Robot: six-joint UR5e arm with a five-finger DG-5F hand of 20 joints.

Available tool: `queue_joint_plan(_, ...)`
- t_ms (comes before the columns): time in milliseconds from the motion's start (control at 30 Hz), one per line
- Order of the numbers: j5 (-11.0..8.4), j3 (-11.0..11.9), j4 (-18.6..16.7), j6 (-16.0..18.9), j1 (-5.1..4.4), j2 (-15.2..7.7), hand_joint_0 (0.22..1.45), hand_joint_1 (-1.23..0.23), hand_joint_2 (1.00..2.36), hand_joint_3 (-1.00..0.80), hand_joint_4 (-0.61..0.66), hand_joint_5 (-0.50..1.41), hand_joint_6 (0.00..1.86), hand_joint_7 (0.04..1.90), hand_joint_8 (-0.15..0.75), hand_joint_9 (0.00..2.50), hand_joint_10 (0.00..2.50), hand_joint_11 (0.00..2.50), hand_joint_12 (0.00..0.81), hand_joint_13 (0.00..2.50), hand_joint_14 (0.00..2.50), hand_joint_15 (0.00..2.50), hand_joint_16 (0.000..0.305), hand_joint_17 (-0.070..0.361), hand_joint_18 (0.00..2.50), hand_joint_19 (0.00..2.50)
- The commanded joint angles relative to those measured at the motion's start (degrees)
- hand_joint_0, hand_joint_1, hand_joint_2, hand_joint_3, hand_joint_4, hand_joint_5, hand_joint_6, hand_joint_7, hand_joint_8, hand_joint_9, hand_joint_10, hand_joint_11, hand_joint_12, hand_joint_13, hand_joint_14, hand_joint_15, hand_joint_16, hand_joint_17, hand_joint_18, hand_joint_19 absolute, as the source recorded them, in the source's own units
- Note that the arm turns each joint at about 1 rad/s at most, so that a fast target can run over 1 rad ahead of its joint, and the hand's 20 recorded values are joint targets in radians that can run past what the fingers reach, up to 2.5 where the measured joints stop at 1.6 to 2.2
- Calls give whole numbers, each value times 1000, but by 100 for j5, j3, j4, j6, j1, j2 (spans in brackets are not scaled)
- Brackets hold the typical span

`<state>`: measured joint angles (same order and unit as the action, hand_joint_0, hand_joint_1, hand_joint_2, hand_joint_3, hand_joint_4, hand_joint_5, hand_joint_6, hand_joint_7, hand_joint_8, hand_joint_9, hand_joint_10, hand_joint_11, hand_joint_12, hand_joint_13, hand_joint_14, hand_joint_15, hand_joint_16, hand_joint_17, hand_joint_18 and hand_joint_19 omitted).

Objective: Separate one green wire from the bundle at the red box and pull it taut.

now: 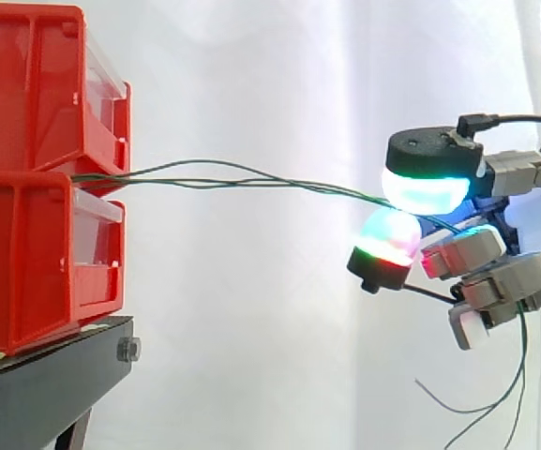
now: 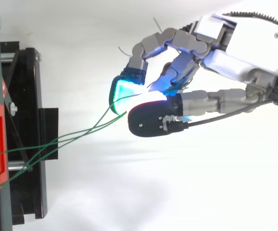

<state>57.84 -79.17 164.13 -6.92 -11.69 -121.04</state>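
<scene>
Wires (image 1: 293, 183), green and thin, stretch almost straight from between the stacked red bins (image 1: 26, 253) to the hand (image 2: 240, 48), whose curled fingers pinch them between two glowing pads (image 1: 425, 190), loose ends dangling below.

The red bins (image 1: 26, 253) look glossy plastic, the black stand (image 1: 36, 394) matt metal.

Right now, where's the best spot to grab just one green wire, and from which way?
Probably the top green wire, mid-span between the red boxes and the hand, where it arches clear of the others. Pinch it from above and below, coming from the hand's side, since it runs nearly level.
</scene>
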Motion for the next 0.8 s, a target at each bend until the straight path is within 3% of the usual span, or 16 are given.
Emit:
queue_joint_plan(0,0,112,172,-37,0,1,691,-869,1021,-220,112,-200,896,905,262,1145,4,1517,352,1285,0,1663,54,122,749,835)
queue_joint_plan(400,8,121,225,-28,-8,1,714,-932,1012,-361,113,-193,878,940,263,1082,13,1352,394,861,30,886,54,121,699,762)
queue_joint_plan(567,8,271,356,-37,-8,1,680,-939,1002,-474,113,-181,877,993,270,1055,18,1259,389,752,28,723,53,119,681,744)
queue_joint_plan(767,17,446,708,-37,-8,1,498,-700,1000,-500,131,-162,850,992,294,1088,22,1135,411,768,26,692,57,128,686,762)
